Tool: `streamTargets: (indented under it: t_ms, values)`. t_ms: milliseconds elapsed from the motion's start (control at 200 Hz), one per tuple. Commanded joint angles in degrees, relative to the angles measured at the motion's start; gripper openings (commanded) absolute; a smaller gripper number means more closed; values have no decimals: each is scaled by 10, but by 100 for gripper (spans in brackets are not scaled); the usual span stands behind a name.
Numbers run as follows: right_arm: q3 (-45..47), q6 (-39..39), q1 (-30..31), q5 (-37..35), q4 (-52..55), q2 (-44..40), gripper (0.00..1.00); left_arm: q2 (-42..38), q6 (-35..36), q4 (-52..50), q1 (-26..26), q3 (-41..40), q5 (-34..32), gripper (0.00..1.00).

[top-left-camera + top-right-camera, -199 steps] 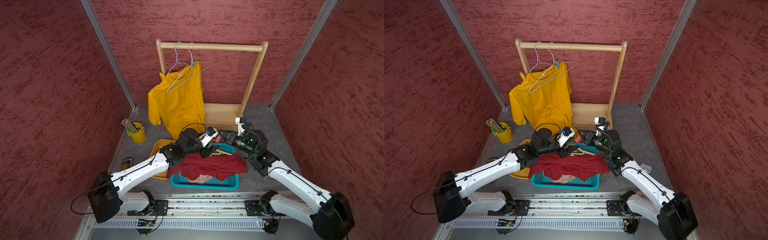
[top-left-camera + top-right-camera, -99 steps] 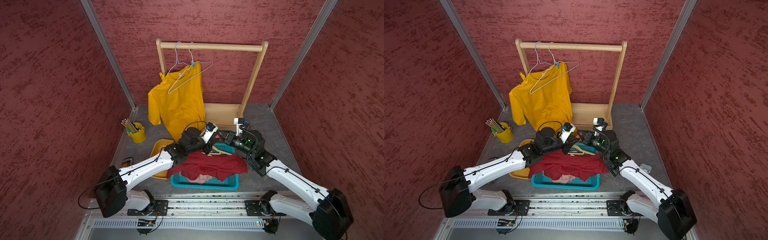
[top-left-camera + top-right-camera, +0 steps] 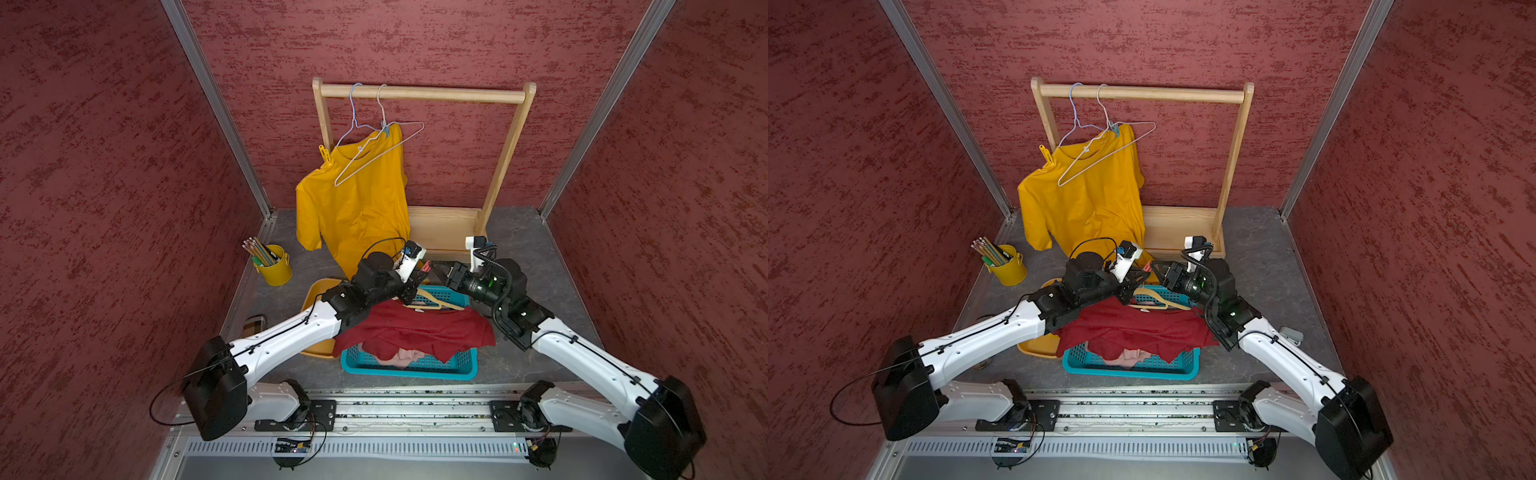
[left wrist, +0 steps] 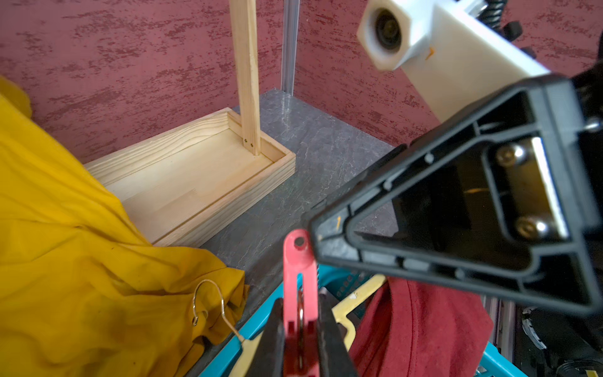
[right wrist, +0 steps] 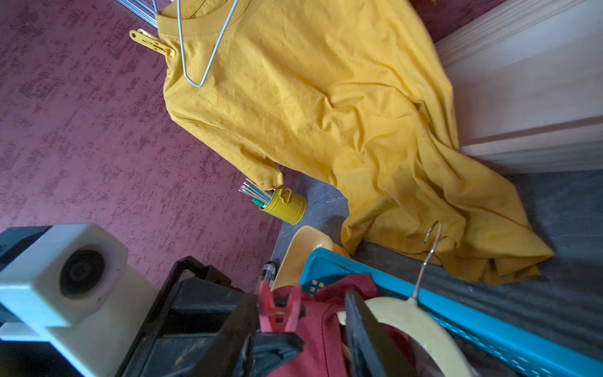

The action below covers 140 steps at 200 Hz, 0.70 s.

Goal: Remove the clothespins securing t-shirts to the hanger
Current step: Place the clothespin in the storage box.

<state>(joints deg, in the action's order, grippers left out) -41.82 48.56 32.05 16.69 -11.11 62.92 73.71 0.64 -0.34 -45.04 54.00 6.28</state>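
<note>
Pinches one red clothespin (image 4: 298, 271) tight in the left jaws, one end poking out past the tips. Holds the right jaws apart, close by that free end; cannot tell if touching. Both above the far edge of the blue basket (image 3: 411, 370).

Stretches the left arm (image 3: 291, 336) in from the near left corner, long and low, wrist lifted. Same for the right arm (image 3: 582, 353) from the near right corner.

Counts three pegs: the red one, one yellow clothespin (image 3: 324, 154) and one light blue clothespin (image 3: 387, 131), both clipped on the shoulders of the yellow t-shirt (image 3: 357, 216).

Counts three shirts: that one hanging on the wooden rack (image 3: 424, 94), one dark red t-shirt (image 3: 415, 332) spread over the basket, one pink t-shirt (image 3: 405, 357) under it.

Counts three hangers: two wire hangers (image 3: 379, 104) on the rail, one cream hanger (image 5: 408, 318) in the basket.
</note>
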Motion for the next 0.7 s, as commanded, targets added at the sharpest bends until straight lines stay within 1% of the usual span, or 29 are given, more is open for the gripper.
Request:
streamTargets:
  t_ms: [0, 75, 180, 265, 401, 456, 551, 696]
  values:
    - [-40, -51, 2, -49, 53, -1, 50, -47, -24, -38, 21, -24, -37, 0]
    - [-49, -70, 1, -62, 65, 5, 52, -80, -40, -67, 41, -43, -53, 0]
    - [-55, -83, -1, -66, 65, 23, 55, -127, -70, -116, 87, -70, -67, 0]
    - [-65, -90, -2, -52, 67, 54, 55, -167, -98, -154, 135, -98, -80, 0]
    - [-88, -99, -3, -12, 72, 119, 55, -225, -154, -207, 224, -147, -80, 1]
    - [-95, -99, -2, 3, 71, 143, 55, -244, -176, -218, 265, -169, -66, 2]
    - [-105, -99, -2, 25, 67, 177, 55, -271, -207, -222, 334, -207, -23, 4]
    - [-120, -104, -2, 18, 80, 201, 55, -278, -244, -222, 413, -245, 34, 9]
